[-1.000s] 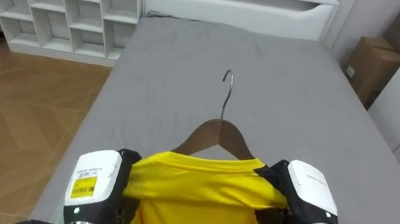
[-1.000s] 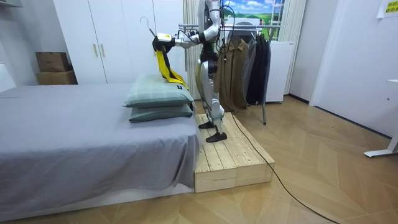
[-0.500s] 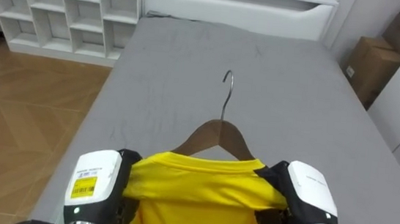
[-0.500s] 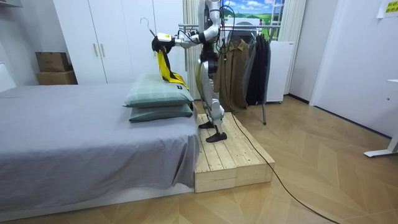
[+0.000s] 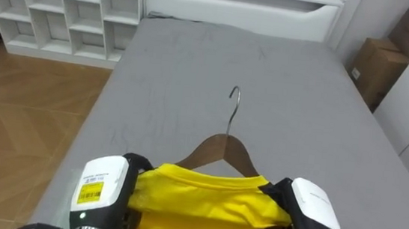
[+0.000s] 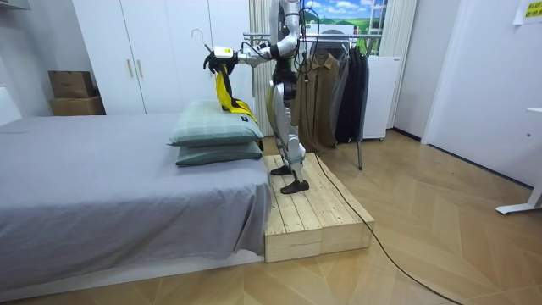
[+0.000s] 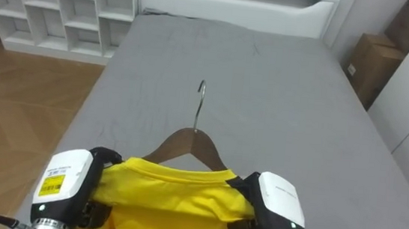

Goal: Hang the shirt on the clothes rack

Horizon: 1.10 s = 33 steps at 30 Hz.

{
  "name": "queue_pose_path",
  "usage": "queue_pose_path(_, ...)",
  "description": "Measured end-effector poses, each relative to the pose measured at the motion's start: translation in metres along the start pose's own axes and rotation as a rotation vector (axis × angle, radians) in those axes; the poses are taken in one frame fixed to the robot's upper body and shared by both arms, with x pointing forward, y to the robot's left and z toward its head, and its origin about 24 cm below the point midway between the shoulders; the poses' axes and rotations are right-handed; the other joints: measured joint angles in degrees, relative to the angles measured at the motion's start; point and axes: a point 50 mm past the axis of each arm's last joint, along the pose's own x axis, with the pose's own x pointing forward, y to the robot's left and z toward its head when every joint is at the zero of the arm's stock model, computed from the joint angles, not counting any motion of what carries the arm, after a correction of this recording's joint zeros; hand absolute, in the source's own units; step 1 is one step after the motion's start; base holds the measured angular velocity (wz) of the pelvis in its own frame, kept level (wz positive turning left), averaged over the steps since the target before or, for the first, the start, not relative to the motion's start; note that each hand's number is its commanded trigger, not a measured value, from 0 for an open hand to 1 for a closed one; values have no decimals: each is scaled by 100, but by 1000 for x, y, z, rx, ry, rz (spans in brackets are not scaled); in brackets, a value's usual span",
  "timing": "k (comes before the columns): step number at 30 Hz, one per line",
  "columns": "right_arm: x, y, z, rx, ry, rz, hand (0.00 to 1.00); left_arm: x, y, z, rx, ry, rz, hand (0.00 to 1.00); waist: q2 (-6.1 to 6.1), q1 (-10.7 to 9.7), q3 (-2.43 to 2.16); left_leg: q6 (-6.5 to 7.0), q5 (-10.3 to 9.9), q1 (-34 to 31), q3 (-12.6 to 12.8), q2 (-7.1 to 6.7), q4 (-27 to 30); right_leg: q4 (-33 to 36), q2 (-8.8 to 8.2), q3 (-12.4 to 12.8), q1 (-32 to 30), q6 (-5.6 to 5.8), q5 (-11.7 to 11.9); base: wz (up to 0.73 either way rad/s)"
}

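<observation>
A yellow shirt (image 5: 203, 205) is draped over a wooden hanger (image 5: 224, 148) whose metal hook (image 5: 235, 95) points away from me. My left hand (image 5: 101, 189) grips the shirt's left shoulder and my right hand (image 5: 314, 209) grips its right shoulder, fingers curled into the cloth. I hold both out in front of me above the grey bed (image 5: 253, 74). In the room view the shirt (image 6: 225, 93) hangs from my raised hands over the pillows (image 6: 216, 135), and I stand on a wooden platform (image 6: 313, 212) beside the bed.
A clothes rack with dark garments (image 6: 339, 85) stands just behind me. White cube shelves (image 5: 57, 6) lie past the bed's left side, a cardboard box (image 5: 378, 67) at its right. White wardrobes (image 6: 152, 51) line the wall.
The hanger and shirt sit slightly lower in the eye view. In the room view my hands have moved a little lower, toward that view's left.
</observation>
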Motion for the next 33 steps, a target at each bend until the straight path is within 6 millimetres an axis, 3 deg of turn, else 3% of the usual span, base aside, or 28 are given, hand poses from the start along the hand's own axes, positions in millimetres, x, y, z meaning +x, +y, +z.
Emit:
queue_pose_path(7, 0, 0, 0, 0, -1, 1, 100, 0, -1, -1, -1, 6, -15, 0, 29, -6, 11, 0, 0, -21, 4, -1, 10, -1, -4, -20, 5, 0, 0, 0)
queue_pose_path(17, 0, -1, -1, -20, -1, -1, 100, 0, -4, 0, -15, 26, -49, 0, 167, -3, 7, 0, 0, -2, 55, -1, 10, -1, -6, 1, -23, 0, 0, -2)
queue_pose_path(30, 0, -6, -4, -44, -19, -8, 100, -3, -6, -1, -72, 46, -86, 0, 152, 14, -8, 0, 1, -11, 90, -1, 6, 6, -5, 11, -29, 0, 0, 0)
queue_pose_path(31, 0, -6, -4, -46, -21, -8, 100, -4, -7, -1, -83, 50, -93, 100, 140, 19, -14, 0, 1, -6, 90, -1, 6, 7, -5, 9, -26, 0, 0, 0)
queue_pose_path(33, 0, -6, -5, -48, -23, -8, 100, -4, -7, -2, -94, 55, -99, 100, 110, 21, -26, 0, 1, 5, 89, 2, 7, 7, -5, 1, -27, 0, 0, 0)
